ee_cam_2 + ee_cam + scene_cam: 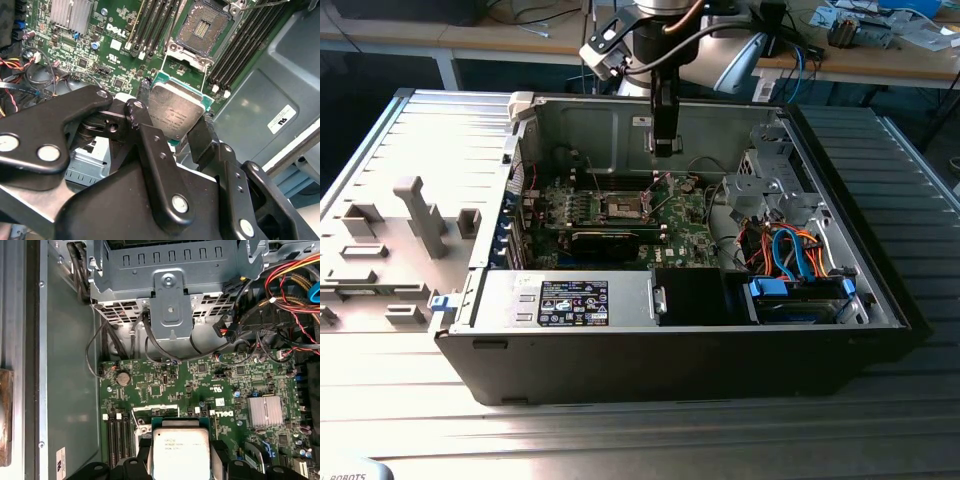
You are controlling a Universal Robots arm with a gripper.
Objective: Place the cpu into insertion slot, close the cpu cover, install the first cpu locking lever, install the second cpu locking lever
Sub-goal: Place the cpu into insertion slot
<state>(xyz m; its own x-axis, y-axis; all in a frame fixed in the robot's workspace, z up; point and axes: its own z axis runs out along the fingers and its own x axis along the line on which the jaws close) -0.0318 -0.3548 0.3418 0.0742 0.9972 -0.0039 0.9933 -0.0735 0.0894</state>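
Bright light glares off the ribbed table (620,440); the case (590,130) interior lies shadowed.

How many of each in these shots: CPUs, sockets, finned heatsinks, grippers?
cpu: 1, held in the gripper
insertion slot: 1, pin field bare
finned heatsink: 1, on the board
gripper: 1
Total: 4

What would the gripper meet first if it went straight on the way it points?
Probably the green motherboard, at or beside the open insertion slot. The gripper, fingers shut on the cpu, points down into the case; depth leaves the exact landing spot unclear.
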